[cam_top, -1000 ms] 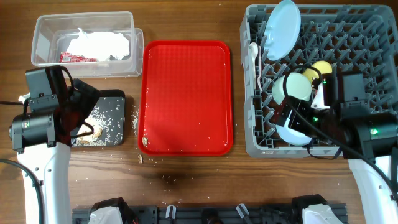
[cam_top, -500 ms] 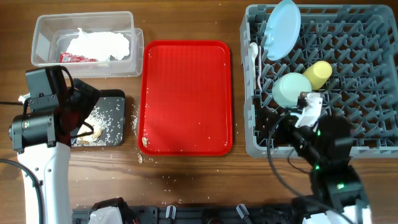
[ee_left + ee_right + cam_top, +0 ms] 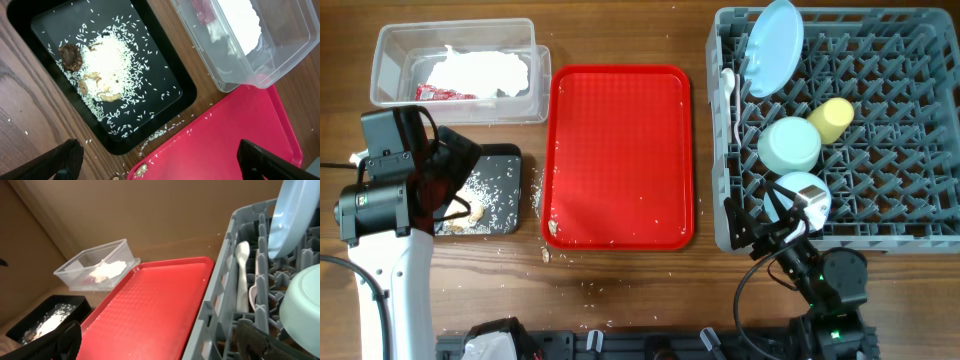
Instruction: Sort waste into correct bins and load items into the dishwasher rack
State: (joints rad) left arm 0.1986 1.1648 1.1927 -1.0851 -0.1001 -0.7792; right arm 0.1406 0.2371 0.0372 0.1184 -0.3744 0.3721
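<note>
The grey rack (image 3: 905, 150) on the right holds the pale blue plate (image 3: 772, 45) slotted on edge, likely so it stands steady, with the mint-green bowl (image 3: 790, 145), yellow cup (image 3: 831, 118) and light blue bowl (image 3: 803, 195) just below it. Napkins (image 3: 480, 70) and a red wrapper (image 3: 445, 93) lie in the clear tub (image 3: 382, 40) upper left, rice scraps (image 3: 107, 60) in the black tray (image 3: 505, 155) beneath. The left gripper (image 3: 160, 162) above that tray and the right gripper (image 3: 160, 340) at the rack's lower-left corner both gape empty.

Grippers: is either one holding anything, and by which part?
Nothing is held. The left gripper and right gripper are both open and empty.
</note>
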